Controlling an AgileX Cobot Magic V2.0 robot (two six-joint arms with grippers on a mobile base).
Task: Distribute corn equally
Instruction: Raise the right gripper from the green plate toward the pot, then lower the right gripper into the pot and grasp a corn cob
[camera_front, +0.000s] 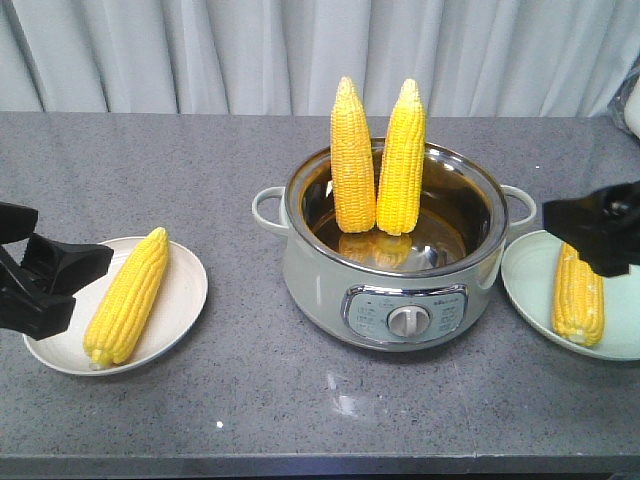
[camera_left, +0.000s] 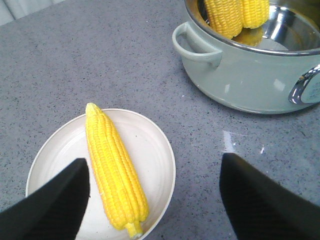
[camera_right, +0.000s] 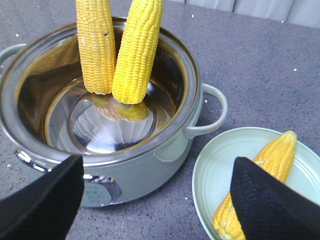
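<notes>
Two corn cobs (camera_front: 353, 160) (camera_front: 402, 162) stand upright, leaning on the back wall of a pale green electric pot (camera_front: 310, 265); they also show in the right wrist view (camera_right: 96, 47) (camera_right: 137, 50). One cob (camera_front: 128, 295) lies on a cream plate (camera_front: 185, 290) at the left, and another cob (camera_front: 578, 295) lies on a pale green plate (camera_front: 525, 270) at the right. My left gripper (camera_front: 40, 275) hovers open at the cream plate's left edge. My right gripper (camera_front: 600, 235) hangs open above the green plate. Neither holds anything.
The pot sits mid-counter with a side handle (camera_front: 268, 207) toward each plate and a control dial (camera_front: 407, 320) facing front. A grey speckled counter (camera_front: 300, 400) runs to a front edge near the bottom; a curtain (camera_front: 300, 50) hangs behind.
</notes>
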